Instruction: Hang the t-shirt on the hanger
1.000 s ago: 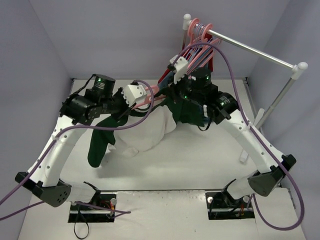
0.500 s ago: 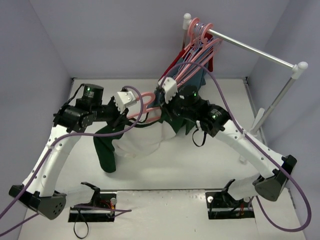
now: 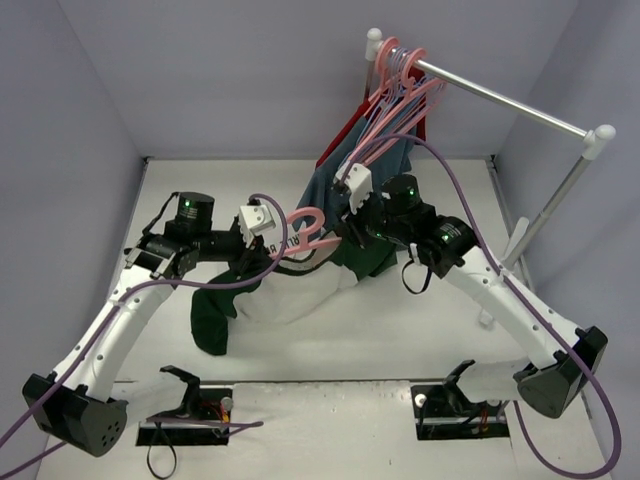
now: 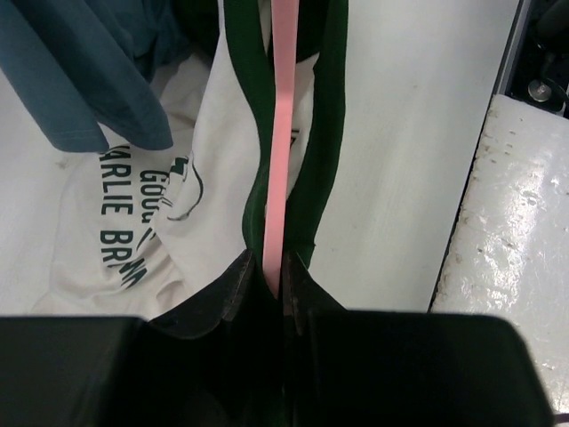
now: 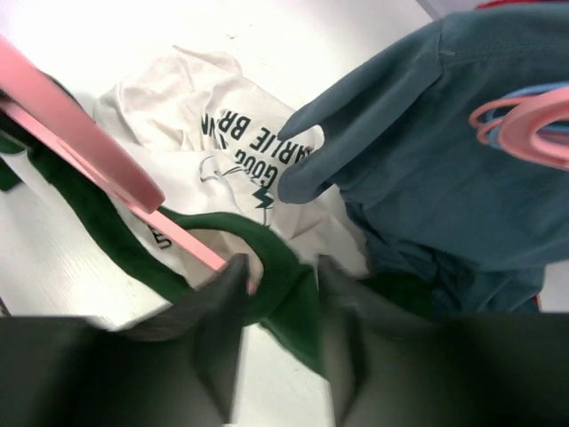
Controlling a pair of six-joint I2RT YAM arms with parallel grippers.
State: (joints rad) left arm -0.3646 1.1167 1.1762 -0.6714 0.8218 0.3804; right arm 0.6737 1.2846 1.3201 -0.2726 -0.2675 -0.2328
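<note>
T-shirt, one: bunched on the table at centre of the overhead view between the two arms, one green sleeve trailing to the lower left, chest print facing up in both wrist views. Hanger, one in hand: a thin pink bar running up the middle of the left wrist view with the green neck trim on either side of it; its hook curls at centre of the overhead view. Left gripper, one: clenched on the hanger bar at the bottom of its view. Right gripper, one: blurred fingers opening around a fold of the t-shirt's green trim at lower centre, the hanger's end just beside the left finger. Rail, one, upper right of the overhead view. Spare hangers on it: hooks overlap too closely to count. Hung garments, two: blue shirt and red shirt.
</note>
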